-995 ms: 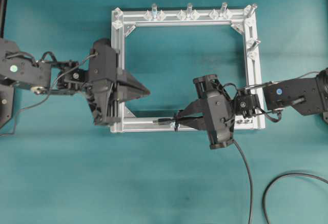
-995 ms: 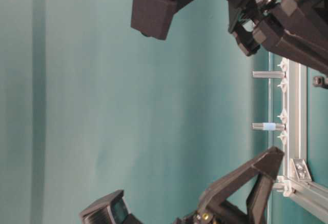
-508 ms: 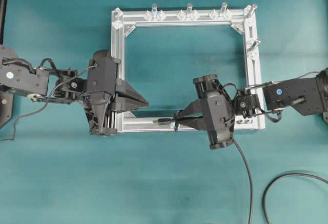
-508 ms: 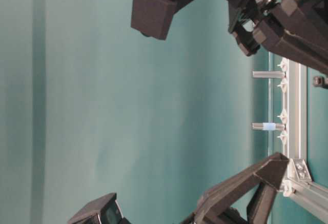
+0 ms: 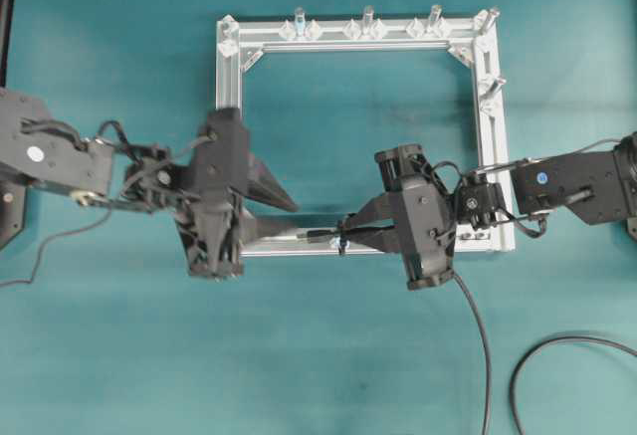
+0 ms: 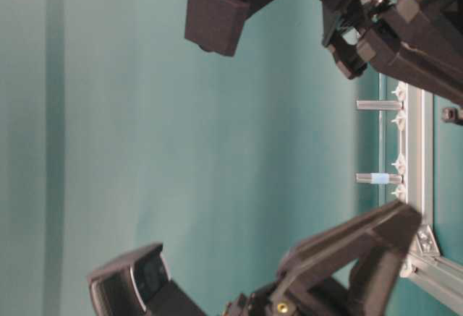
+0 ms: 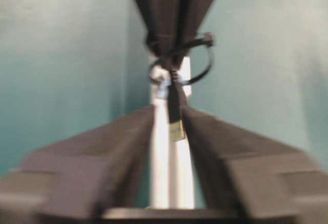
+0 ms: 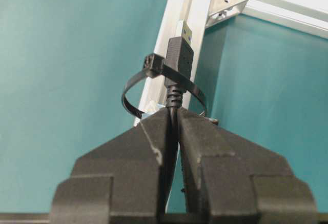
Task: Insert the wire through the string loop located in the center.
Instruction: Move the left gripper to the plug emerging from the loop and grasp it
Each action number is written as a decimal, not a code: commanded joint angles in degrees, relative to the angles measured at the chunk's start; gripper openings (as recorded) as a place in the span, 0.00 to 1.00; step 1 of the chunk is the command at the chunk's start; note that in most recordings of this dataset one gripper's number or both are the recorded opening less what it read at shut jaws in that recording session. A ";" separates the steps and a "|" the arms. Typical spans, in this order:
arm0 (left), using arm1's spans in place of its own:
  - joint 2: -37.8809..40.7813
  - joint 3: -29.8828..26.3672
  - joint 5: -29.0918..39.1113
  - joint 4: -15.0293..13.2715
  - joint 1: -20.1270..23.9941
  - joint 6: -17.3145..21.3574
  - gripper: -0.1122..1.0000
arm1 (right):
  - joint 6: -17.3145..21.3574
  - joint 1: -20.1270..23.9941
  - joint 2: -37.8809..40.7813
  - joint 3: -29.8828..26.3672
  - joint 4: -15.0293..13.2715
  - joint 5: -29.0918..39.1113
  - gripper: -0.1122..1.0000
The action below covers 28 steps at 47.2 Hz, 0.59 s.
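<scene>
The plug end of the wire [image 8: 178,55] is already poking through the string loop [image 8: 154,88] — the right wrist view shows the black plug body and its metal tip past the loop, lying along the near bar of the aluminium frame [image 5: 488,146]. The right gripper [image 8: 173,119] is clamped on the wire just behind the plug, its jaws pinched tight on the cable's strain relief. So the threading itself looks done, by my reading; what is left is to take the tip from the far side and draw the wire on through.

That seems to be the left arm's job. The left gripper [image 7: 171,126] has its jaws spread, lined up with the plug tip, with the tip not gripped. It is blurred in that view, so I cannot tell whether a finger touches the plug.

The count: one wire, one loop at the middle of the near bar, one square frame, two grippers. Upright silver posts [image 5: 367,19] on the frame — I make out six, four along the far bar including the corners, two down the right side.
</scene>
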 commanded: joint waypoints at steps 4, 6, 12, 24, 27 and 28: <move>2.64 -4.39 2.11 0.18 -2.29 -0.44 0.73 | 0.09 -0.18 -0.79 -1.14 0.18 -0.35 0.16; 3.34 -5.10 2.64 0.18 -2.64 -0.53 0.77 | 0.09 -0.18 -0.79 -1.14 0.18 -0.35 0.16; 4.92 -6.42 3.69 0.18 -3.16 -0.53 0.78 | 0.09 -0.18 -0.79 -1.14 0.09 -0.44 0.16; 6.24 -6.59 3.78 0.35 -2.37 -0.26 0.78 | 0.09 -0.18 -0.79 -1.14 0.09 -0.53 0.16; 6.33 -6.68 3.78 0.35 -1.93 -0.18 0.78 | 0.09 -0.18 -0.79 -1.14 0.18 -0.53 0.16; 6.24 -6.77 3.69 0.44 -1.76 -0.18 0.78 | 0.09 -0.26 -0.79 -1.14 0.09 -0.53 0.16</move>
